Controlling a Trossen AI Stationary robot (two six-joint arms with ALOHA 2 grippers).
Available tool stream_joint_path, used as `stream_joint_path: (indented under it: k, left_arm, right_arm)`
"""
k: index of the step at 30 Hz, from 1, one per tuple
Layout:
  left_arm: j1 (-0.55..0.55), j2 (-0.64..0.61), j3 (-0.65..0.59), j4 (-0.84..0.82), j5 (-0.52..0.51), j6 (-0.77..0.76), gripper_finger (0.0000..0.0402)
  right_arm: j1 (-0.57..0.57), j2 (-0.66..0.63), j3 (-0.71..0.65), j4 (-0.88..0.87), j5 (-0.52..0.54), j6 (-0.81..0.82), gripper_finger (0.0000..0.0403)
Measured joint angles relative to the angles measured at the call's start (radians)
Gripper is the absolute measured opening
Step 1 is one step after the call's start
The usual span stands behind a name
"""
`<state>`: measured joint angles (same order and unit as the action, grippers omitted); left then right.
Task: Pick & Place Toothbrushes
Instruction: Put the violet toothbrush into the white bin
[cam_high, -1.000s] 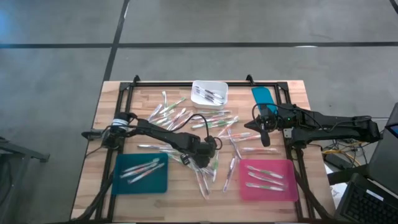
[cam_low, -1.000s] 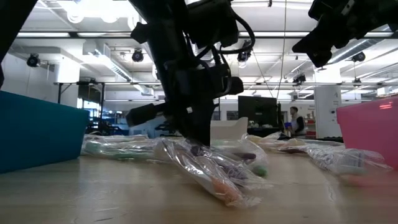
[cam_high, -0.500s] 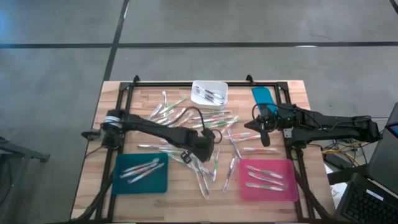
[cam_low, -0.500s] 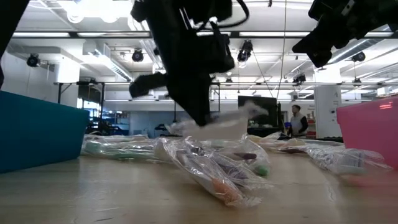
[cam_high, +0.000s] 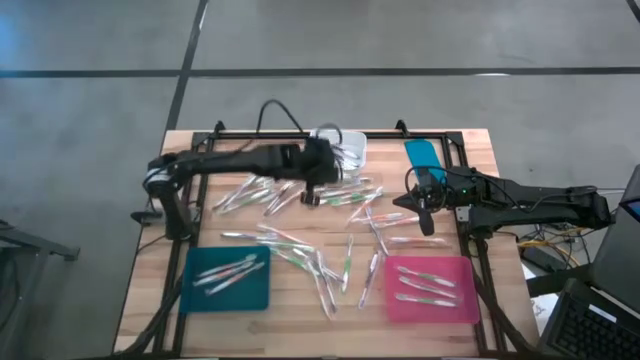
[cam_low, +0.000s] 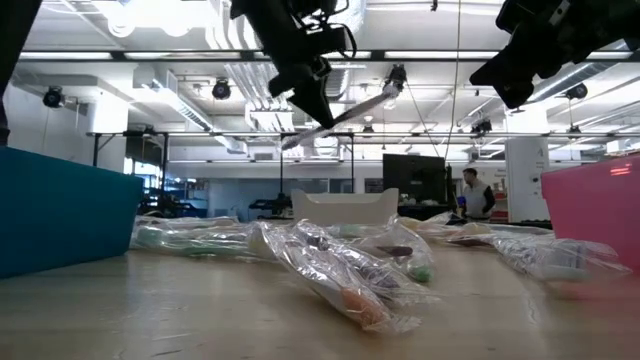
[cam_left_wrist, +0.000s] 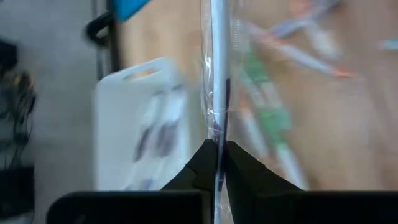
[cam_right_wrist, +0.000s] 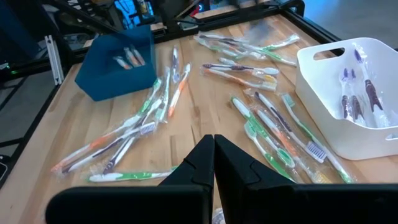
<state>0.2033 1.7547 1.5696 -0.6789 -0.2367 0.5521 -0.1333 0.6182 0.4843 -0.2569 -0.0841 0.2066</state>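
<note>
**Left gripper clamps 1 wrapped toothbrush beside the white bin**

While I watch from the high view, my left gripper (cam_high: 322, 180) sits at the far middle of the desk (cam_high: 170, 240), touching or just beside the white bin (cam_high: 345, 150); the arm covers much of the bin, so I cannot tell whether the gripper is over its rim. Its fingers (cam_left_wrist: 239, 163) are pressed together on a wrapped toothbrush (cam_left_wrist: 217, 93), which runs straight out from between them in the left wrist view. That view is blurred, and the brush's far end is cut off at the picture's edge. In the low view the held brush hangs tilted, well above the desk.

My right gripper (cam_high: 425, 215) waits near the right side of the desk, fingers fully closed and holding nothing, just beyond the pink tray (cam_high: 432, 290).

Loose toothbrushes (cam_high: 345, 260) lie scattered across the middle of the desk. A few rest in the teal tray (cam_high: 230, 278), a few in the pink tray, and some dark-handled ones in the bin. Their exact count is too small to make out.
</note>
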Motion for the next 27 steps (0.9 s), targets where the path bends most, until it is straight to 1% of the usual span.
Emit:
stream_joint_path:
  k: [3,8,12,19,20,24,27]
  left_arm:
    - [0.063,0.018,0.025,-0.005,-0.001,-0.005,0.0019]
    - [0.123,0.028,0.029,-0.013,0.001,0.000,0.0019]
    - [0.142,0.030,0.029,-0.008,0.000,0.048,0.0019]
    - [0.142,0.030,0.029,0.024,-0.003,0.082,0.0019]
    - [0.142,0.031,0.029,0.025,-0.015,0.098,0.0019]
    - [0.145,0.052,0.029,0.037,-0.139,0.181,0.0019]
    - [0.150,0.077,0.040,0.052,-0.175,0.231,0.0019]
  right_arm:
    - [0.000,0.000,0.000,0.000,0.000,0.000,0.0008]
    - [0.000,0.000,0.000,0.000,-0.001,0.000,0.0008]
    - [0.000,0.000,0.000,0.000,-0.002,0.000,0.0008]
    - [0.000,0.000,0.000,0.000,-0.002,0.000,0.0008]
    - [0.000,0.000,0.000,0.000,-0.002,0.001,0.0008]
    - [0.000,0.000,0.000,0.000,-0.002,0.000,0.0008]
    - [0.000,0.000,0.000,0.000,-0.002,0.000,0.0008]
